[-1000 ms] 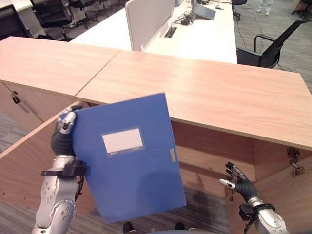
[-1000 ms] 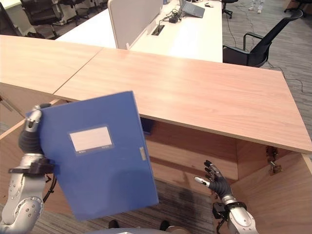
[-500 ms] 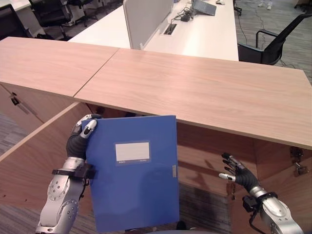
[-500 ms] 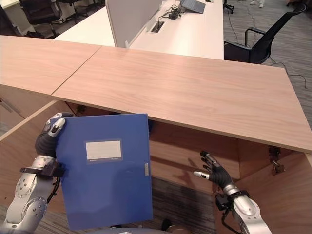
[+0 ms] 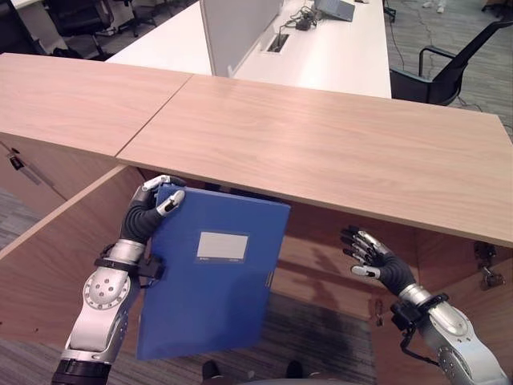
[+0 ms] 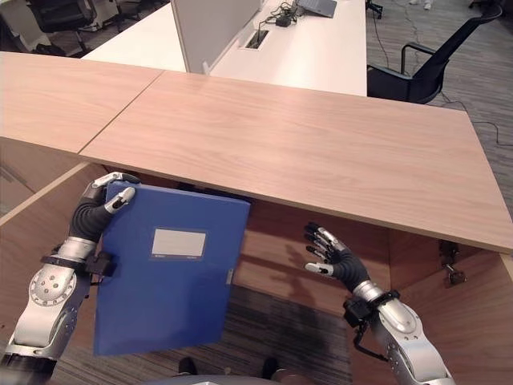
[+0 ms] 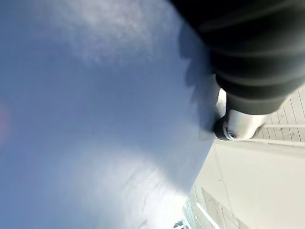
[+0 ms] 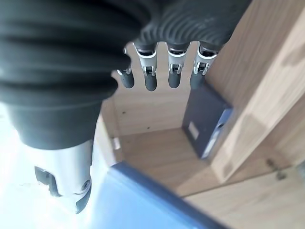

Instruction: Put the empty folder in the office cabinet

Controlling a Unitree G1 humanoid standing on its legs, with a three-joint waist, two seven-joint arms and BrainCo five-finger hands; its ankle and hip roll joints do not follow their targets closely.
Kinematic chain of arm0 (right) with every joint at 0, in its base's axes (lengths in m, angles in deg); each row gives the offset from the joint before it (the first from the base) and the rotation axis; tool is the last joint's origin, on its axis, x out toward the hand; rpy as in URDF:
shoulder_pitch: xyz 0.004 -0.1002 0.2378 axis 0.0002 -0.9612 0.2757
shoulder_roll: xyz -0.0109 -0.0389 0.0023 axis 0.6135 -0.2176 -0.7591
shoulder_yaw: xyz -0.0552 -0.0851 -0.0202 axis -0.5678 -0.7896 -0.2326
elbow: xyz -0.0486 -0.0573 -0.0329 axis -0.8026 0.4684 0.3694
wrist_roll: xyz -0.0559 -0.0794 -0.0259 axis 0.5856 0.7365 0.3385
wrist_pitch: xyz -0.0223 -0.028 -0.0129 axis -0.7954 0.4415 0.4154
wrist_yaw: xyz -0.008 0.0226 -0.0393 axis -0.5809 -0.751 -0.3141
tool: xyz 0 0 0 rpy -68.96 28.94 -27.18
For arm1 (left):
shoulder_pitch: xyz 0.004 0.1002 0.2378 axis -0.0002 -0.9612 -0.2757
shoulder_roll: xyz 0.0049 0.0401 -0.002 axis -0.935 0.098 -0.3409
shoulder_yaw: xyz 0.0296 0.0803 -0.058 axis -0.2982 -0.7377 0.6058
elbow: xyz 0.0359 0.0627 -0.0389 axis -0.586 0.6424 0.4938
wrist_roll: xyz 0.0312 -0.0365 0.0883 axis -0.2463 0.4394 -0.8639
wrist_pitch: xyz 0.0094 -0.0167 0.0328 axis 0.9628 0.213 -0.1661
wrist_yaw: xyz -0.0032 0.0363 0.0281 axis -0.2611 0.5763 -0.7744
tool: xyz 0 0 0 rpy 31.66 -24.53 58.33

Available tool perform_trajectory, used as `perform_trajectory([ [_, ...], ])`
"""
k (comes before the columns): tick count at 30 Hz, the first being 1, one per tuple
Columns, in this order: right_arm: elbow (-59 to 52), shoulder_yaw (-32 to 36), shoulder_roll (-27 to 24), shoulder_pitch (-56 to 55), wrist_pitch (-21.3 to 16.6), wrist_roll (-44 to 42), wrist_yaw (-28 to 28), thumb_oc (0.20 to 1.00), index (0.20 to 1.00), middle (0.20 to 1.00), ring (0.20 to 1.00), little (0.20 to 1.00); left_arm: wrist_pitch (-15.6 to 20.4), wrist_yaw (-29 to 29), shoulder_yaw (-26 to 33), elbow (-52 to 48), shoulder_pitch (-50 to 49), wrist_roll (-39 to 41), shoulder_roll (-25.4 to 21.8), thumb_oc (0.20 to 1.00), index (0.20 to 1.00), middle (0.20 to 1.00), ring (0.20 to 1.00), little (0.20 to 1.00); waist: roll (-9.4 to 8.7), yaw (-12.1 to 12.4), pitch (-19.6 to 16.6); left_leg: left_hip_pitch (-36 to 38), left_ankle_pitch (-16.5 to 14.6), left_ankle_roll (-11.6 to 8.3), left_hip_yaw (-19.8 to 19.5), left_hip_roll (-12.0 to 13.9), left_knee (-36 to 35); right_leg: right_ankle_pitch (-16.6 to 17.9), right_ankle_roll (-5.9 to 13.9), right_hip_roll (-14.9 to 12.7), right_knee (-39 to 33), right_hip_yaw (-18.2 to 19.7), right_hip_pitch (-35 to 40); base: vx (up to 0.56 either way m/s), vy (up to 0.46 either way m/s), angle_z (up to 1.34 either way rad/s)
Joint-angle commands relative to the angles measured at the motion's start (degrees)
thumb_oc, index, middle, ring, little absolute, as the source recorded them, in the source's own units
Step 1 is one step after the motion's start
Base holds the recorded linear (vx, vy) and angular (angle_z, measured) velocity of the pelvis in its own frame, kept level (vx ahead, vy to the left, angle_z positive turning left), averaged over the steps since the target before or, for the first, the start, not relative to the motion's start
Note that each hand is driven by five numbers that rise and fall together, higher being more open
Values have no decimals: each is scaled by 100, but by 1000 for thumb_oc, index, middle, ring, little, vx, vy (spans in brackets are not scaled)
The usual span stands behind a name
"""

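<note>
We see the blue folder (image 5: 212,277) held up in front of the open wooden office cabinet (image 5: 337,249), its top edge just in front of the front lip of the cabinet's wooden top (image 5: 321,144) and its lower part tilted out toward us. A white label (image 5: 222,245) sits on its front face. Our left hand (image 5: 152,210) grips the folder's upper left corner: the thumb lies on the front cover and the fingers curl round the spine, pinching the folder between them. In the left wrist view the blue cover fills the space beside the dark ribbed wrist.

Our right hand (image 5: 370,255) hangs in the cabinet opening to the right of the folder, apart from it, with its fingers straight and spread and nothing in them. The right wrist view looks past those straight fingers (image 8: 150,78) into the cabinet, where a second dark blue folder (image 8: 206,125) stands upright against an inner wooden wall.

The cabinet's left door (image 5: 56,257) stands swung open beside the left arm. Beyond the wooden top are a white desk (image 5: 321,56) with a grey divider panel (image 5: 232,28) and a black office chair (image 5: 449,72).
</note>
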Motion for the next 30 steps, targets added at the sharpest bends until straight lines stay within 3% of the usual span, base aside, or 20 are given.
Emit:
perform_trajectory([
  [1,-384,-135,231,33,-99,-618,-157,1000,1000,1000,1000,1000,386,-181,29,185,482,-92,-214,200,200,200,200,200,-436,-107,-378,-560,-3,50,-37,-57,180,-553,362,-177,-4,189,10,0,0,0],
  [9,-70,-726,420,204,45,-654,-115,1000,1000,1000,1000,1000,416,-124,-281,26,674,278,-14,200,200,200,200,200,-456,-63,-379,-592,-10,52,-55,-60,213,-548,351,-180,-4,176,-1,0,0,0],
  [21,1627,-1276,1150,1029,-80,-361,540,1000,1000,1000,1000,1000,445,227,-795,-529,729,989,86,200,200,200,200,200,-399,26,-375,-560,-29,75,-83,-69,217,-554,321,-186,-4,137,45,0,0,0],
  [30,1398,-1738,1416,1651,-170,-513,637,1000,1000,1000,1000,1000,394,200,-1246,-506,880,1145,324,200,200,200,200,200,-399,58,-362,-541,-27,91,-84,-90,165,-541,305,-172,-4,138,34,0,0,0],
])
